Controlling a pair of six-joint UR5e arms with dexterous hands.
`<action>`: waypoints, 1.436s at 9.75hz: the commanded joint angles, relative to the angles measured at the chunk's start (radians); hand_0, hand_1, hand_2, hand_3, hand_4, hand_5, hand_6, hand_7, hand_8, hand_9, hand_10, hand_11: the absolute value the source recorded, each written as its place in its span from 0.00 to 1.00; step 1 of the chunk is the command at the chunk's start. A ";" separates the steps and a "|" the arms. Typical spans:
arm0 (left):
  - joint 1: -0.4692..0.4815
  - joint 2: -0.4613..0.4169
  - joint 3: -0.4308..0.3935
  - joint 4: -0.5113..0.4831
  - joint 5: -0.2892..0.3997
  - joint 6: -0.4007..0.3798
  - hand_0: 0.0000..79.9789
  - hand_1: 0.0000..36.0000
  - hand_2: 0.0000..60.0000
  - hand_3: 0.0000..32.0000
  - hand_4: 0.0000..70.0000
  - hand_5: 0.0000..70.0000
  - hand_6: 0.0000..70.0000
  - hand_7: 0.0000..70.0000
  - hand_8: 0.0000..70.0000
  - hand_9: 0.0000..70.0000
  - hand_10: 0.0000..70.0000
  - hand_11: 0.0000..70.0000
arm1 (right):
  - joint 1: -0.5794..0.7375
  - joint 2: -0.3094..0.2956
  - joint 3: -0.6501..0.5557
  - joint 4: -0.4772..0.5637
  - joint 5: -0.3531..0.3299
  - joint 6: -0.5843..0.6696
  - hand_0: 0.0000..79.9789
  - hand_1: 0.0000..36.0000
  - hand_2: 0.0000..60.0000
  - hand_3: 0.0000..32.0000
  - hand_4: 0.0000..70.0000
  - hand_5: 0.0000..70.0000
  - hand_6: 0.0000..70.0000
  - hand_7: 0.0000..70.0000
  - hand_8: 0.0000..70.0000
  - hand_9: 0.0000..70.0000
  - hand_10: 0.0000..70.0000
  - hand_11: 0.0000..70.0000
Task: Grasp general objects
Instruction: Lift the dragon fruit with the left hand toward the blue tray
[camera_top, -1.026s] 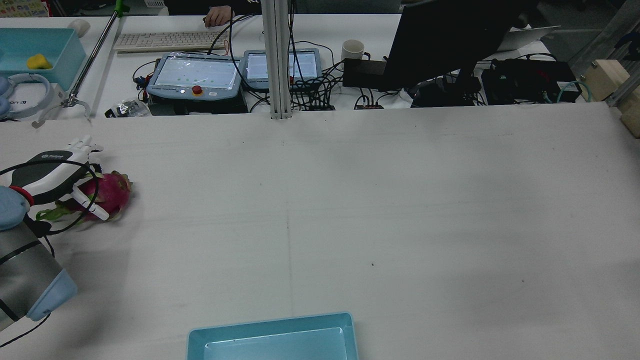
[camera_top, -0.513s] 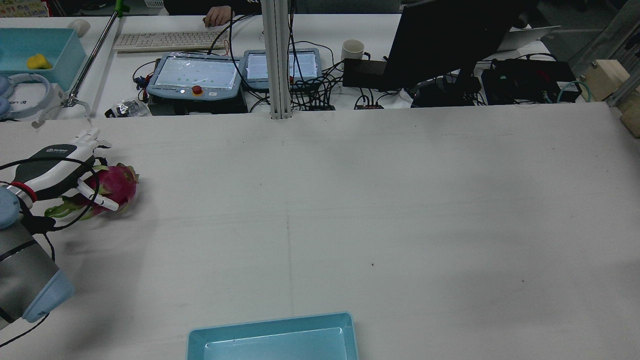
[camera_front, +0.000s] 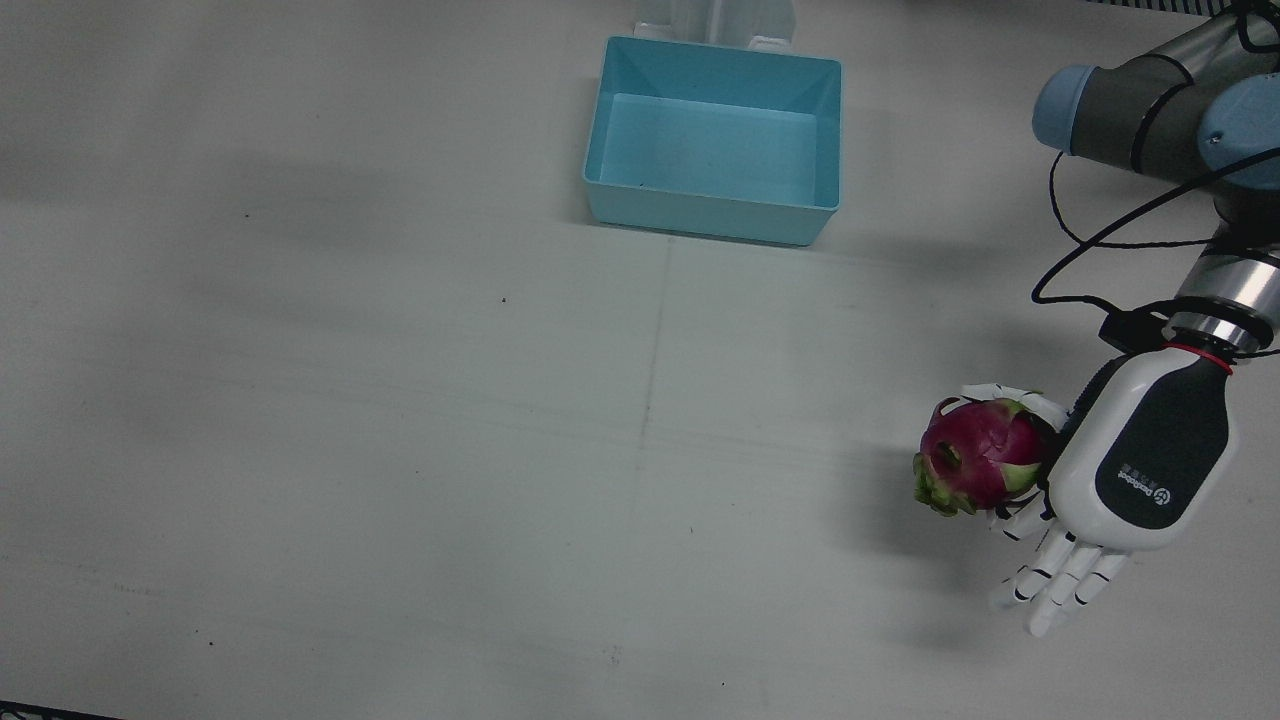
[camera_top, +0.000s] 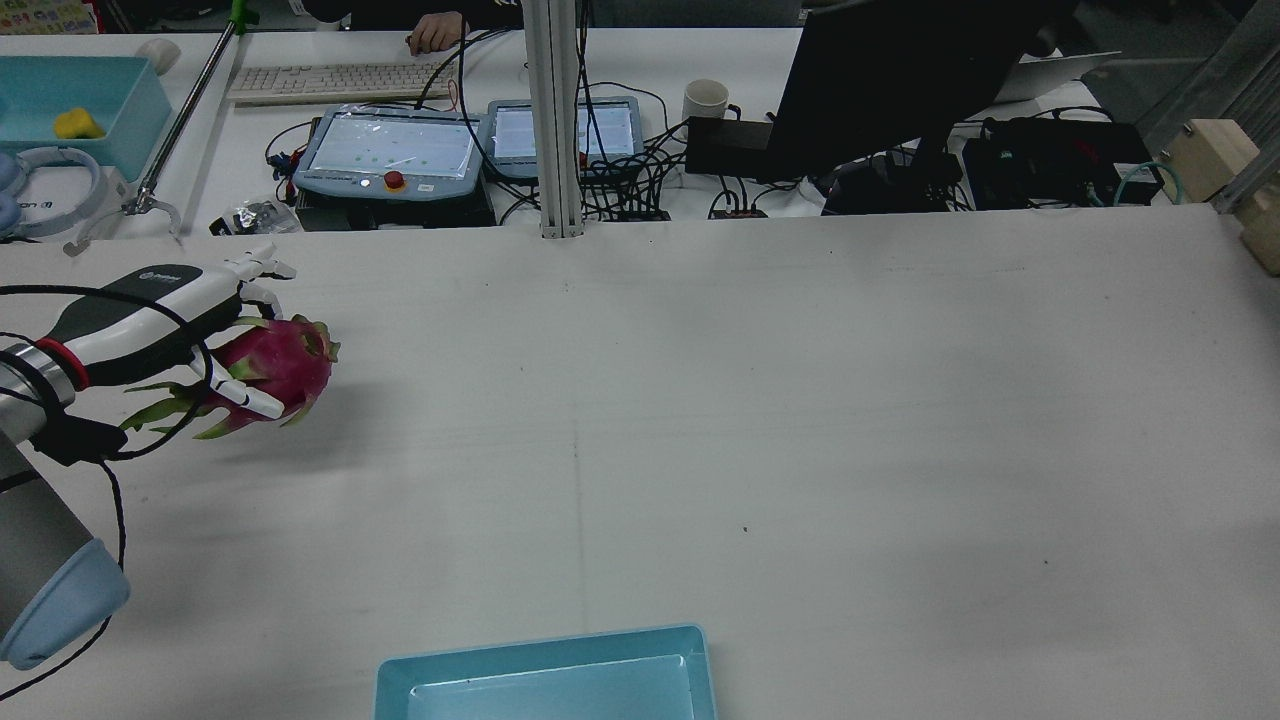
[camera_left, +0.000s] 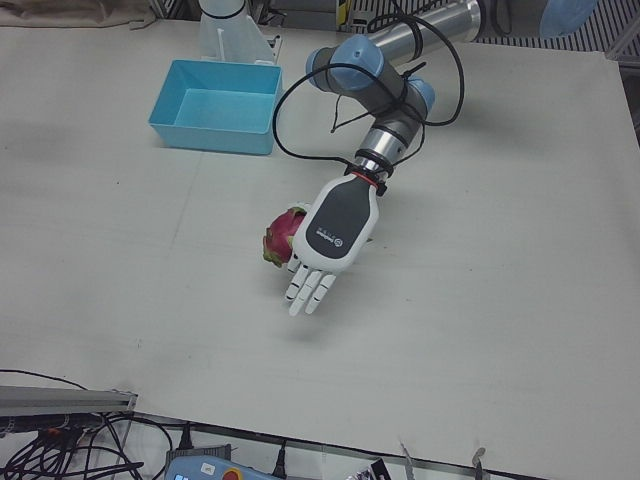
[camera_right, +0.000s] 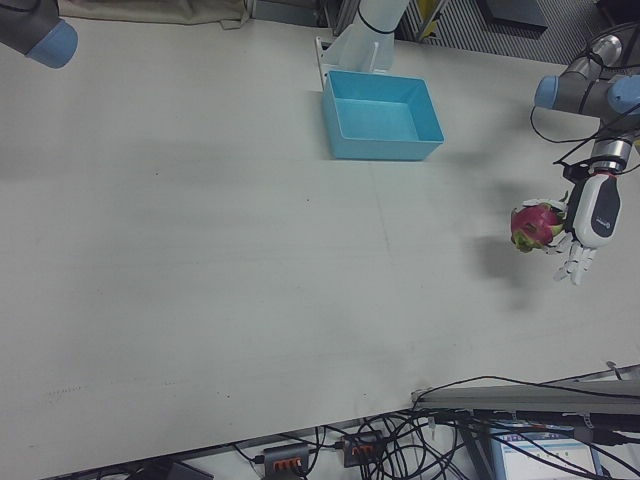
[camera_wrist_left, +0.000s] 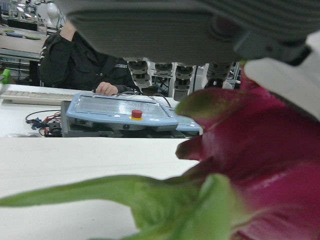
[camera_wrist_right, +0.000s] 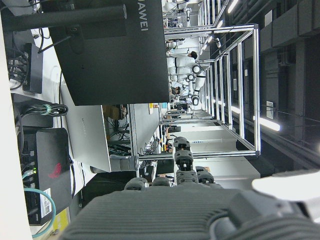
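The left robot hand (camera_front: 1135, 470) is gripping a dragon fruit (camera_front: 975, 468), its fingers (camera_top: 243, 396) curling around the magenta body. The fruit's skin is showing deep pink with green-tipped scales, and long green leaves are trailing from one end. It is being held above the table (camera_front: 400, 400), casting a shadow below, well apart from the blue bin (camera_front: 715, 140). The right robot hand's palm (camera_wrist_right: 200, 215) is showing, and its fingers are open.
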 joint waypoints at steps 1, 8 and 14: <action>0.001 -0.040 -0.099 0.106 0.186 -0.002 0.53 0.85 1.00 0.00 0.79 0.79 0.08 0.30 0.06 0.04 0.12 0.19 | 0.000 0.000 0.000 0.000 0.000 0.000 0.00 0.00 0.00 0.00 0.00 0.00 0.00 0.00 0.00 0.00 0.00 0.00; 0.012 -0.256 -0.258 0.373 0.544 -0.003 0.58 0.80 1.00 0.00 0.77 0.77 0.10 0.36 0.03 0.05 0.14 0.22 | 0.000 0.000 -0.002 0.000 0.000 0.002 0.00 0.00 0.00 0.00 0.00 0.00 0.00 0.00 0.00 0.00 0.00 0.00; 0.210 -0.261 -0.366 0.468 0.573 -0.008 0.62 0.86 1.00 0.00 0.80 0.77 0.10 0.40 0.00 0.06 0.14 0.21 | 0.000 0.000 -0.005 0.000 0.000 0.005 0.00 0.00 0.00 0.00 0.00 0.00 0.00 0.00 0.00 0.00 0.00 0.00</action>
